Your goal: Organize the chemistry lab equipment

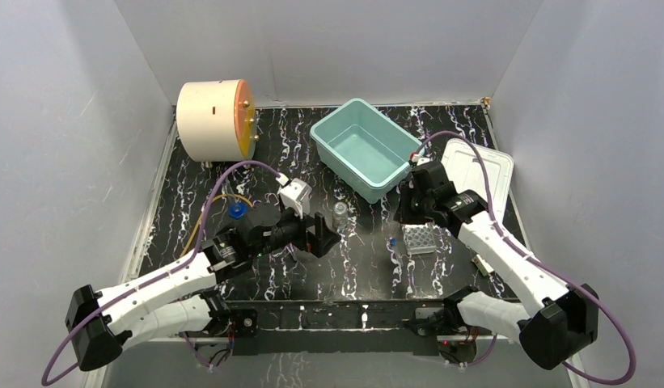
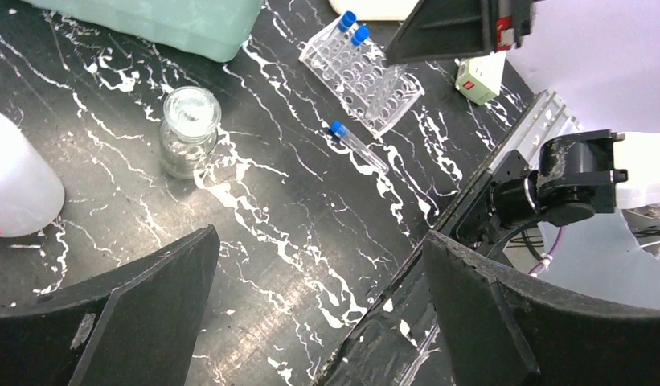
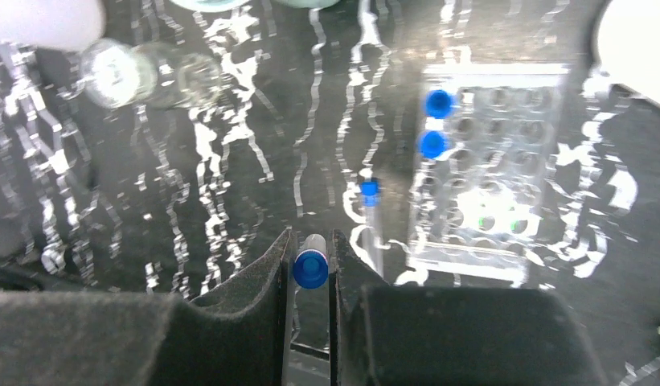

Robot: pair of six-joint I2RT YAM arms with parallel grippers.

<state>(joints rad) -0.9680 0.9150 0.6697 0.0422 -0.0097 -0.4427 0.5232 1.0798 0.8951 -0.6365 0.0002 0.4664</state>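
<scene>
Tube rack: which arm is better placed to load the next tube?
Right. The right gripper pinches a blue-capped tube close to the tube rack; the left gripper is open, empty, by the glass vial.

Layout around the two grippers

Ahead-left of the left gripper (image 2: 318,241) stands the vial (image 2: 190,129), the bottle (image 2: 17,185) further left, the tub (image 2: 174,24) beyond. Ahead-right lies the loose tube (image 2: 354,143), the rack (image 2: 366,80) just behind it. The right gripper (image 3: 310,241) has the held tube (image 3: 310,268) between its fingers; the rack is ahead to its right, two tubes (image 3: 435,125) in its far-left holes
</scene>
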